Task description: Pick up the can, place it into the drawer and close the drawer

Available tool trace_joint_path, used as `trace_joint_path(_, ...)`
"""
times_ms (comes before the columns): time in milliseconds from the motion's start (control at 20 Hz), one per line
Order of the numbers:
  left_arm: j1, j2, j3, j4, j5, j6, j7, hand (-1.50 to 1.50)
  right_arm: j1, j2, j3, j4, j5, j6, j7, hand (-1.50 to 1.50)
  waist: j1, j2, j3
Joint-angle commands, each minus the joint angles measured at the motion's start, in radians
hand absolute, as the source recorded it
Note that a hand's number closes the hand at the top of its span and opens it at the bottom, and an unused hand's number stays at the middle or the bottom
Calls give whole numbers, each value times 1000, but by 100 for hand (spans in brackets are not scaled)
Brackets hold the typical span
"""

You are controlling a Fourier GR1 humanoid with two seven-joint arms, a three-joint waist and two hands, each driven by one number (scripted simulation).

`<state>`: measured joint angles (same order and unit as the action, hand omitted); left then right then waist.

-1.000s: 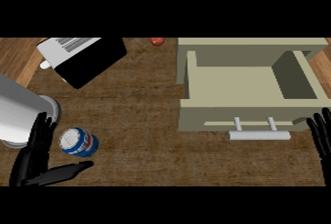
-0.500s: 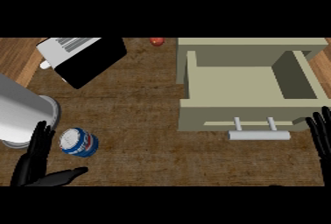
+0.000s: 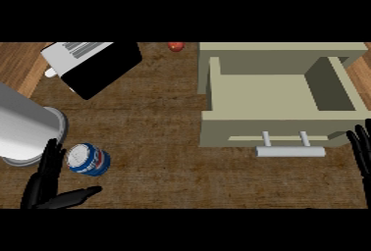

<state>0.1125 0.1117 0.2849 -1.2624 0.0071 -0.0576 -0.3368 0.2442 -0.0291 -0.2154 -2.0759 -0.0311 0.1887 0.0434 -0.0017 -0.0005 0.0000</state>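
Can [image 3: 88, 159]: blue and white, standing on the brown table [image 3: 159, 122] at lower left, just right of the left hand [image 3: 45, 184]. That hand's fingers [image 3: 49, 159] were straight and apart, thumb out beneath the can, holding nothing. Drawer [image 3: 279, 105]: beige, pulled open, well apart to the right, bar handle [image 3: 290, 151] facing front. Right hand [image 3: 360, 152]: resting at the right edge, fingers straight. Grey cylinder [image 3: 25, 130] beside the can; black-and-white appliance [image 3: 91, 61] behind; small red object [image 3: 175, 46] at the back.
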Motion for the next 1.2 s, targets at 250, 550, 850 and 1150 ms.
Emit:
trace_joint_path(250, -64, 37, 29, 138, 33, -19, -63, -150, 41, 28, 51, 57, 39, -2, -95, -150, -1, 0, 0)
trace_joint_path(550, -143, 64, 27, 246, 31, -7, -80, -150, 67, 24, -20, -69, -42, 33, 17, -150, -4, 0, 0)
trace_joint_path(850, -204, 23, 1, 282, 23, 56, -92, -150, -28, -47, -109, -3, -104, 51, 43, -150, -3, 1, 0)
trace_joint_path(1150, -287, 78, 29, 446, 42, 39, -144, -150, 7, -10, -57, -40, -58, 41, 35, -150, -4, 1, 0)
